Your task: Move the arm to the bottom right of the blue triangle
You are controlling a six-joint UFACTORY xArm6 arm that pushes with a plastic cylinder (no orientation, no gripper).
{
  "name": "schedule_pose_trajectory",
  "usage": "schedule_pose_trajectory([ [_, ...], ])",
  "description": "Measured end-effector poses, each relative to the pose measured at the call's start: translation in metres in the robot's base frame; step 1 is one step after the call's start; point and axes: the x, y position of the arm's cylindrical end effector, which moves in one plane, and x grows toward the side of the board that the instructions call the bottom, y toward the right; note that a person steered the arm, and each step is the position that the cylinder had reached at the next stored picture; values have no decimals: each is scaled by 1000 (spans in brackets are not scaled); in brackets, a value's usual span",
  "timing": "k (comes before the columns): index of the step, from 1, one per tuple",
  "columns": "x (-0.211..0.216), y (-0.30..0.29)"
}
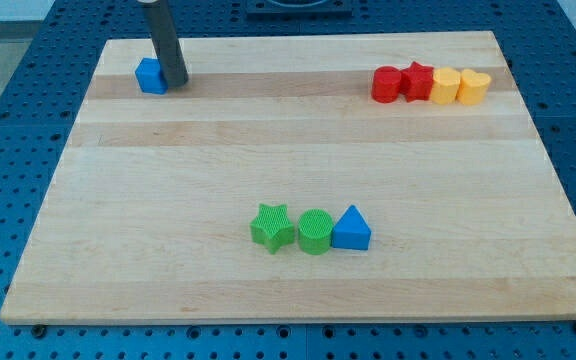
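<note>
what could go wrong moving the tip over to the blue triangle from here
My tip touches the blue cube at the view's top left; pulling away carelessly could drag it. The blue triangle touches the green cylinder, beside the green star; a straight diagonal path likely hits that row, so approach from the right.

Bright, even overhead light, soft short shadows under the blocks, faint sheen across the pale wooden board (168, 200), sharp focus throughout, mild softness at the far edge, board edges straight, no visible blur
</note>
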Motion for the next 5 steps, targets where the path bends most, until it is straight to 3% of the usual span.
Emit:
schedule_pose_trajectory([
  [1, 6, 11],
  [3, 134, 193],
  [5, 193, 264],
])
